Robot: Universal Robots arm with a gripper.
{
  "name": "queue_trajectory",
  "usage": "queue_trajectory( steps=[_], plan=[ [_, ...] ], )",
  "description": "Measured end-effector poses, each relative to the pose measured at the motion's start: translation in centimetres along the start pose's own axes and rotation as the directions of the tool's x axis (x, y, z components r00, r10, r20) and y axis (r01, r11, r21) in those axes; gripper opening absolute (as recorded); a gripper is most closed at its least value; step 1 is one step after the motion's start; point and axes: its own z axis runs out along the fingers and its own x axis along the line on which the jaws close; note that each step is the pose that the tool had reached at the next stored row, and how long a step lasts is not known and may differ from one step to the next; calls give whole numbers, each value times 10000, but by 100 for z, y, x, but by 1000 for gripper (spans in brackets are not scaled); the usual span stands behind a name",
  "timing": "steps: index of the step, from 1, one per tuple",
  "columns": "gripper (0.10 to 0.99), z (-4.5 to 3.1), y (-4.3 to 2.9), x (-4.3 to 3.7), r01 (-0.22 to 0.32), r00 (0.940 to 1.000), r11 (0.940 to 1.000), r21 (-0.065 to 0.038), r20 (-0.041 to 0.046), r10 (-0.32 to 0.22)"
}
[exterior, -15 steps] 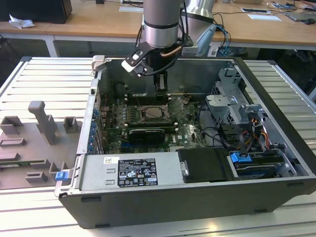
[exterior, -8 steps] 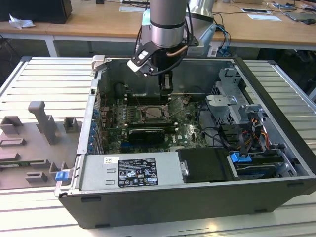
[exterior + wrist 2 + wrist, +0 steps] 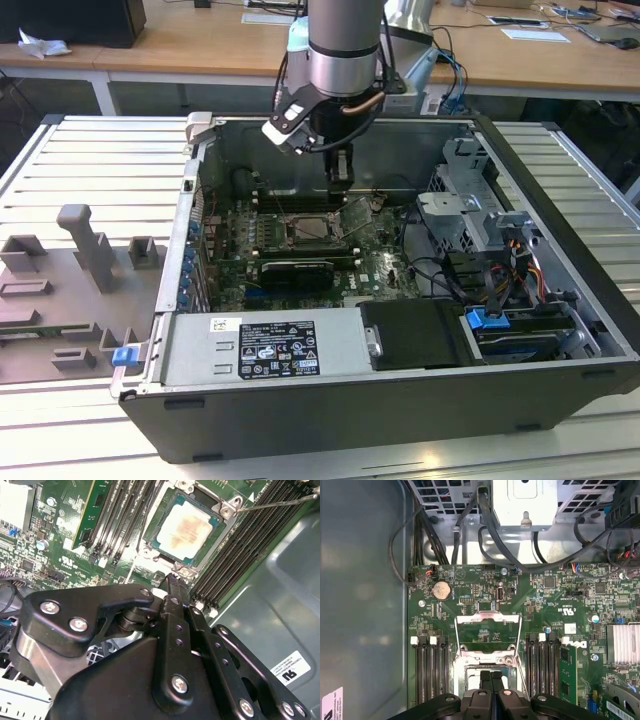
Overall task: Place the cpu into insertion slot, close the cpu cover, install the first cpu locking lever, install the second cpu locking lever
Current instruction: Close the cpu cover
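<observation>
The tool [image 3: 491, 674] has its two black fingers pressed flat together with only a thin seam between them and nothing gripped; in the second wrist view its tip [image 3: 172, 578] sits right at one edge of the insertion slot [image 3: 226, 510], though I cannot tell whether it touches the metal there. The cpu [image 3: 187, 525] already lies flat inside that slot, its dull silver-beige top facing up and uncovered. The cpu cover [image 3: 487, 630] is swung open on its hinge and stands away from the slot, the green board showing through its large cut-out. A thin silvery locking lever [image 3: 280, 501] runs slantwise past one corner of the slot, across the long black memory slots [image 3: 120, 515] on that side. In the exterior view the arm reaches straight down into the open computer case [image 3: 300, 420], which lies on its side on the ribbed metal bench [image 3: 90, 170].
</observation>
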Motion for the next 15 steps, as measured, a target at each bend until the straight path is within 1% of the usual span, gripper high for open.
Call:
queue_trajectory(
  steps=[6,15],
  plan=[
    [106,1,35,1,0,10000,10000,-1,0,0],
    [106,0,66,1,0,10000,10000,0,0,0]
  ],
)
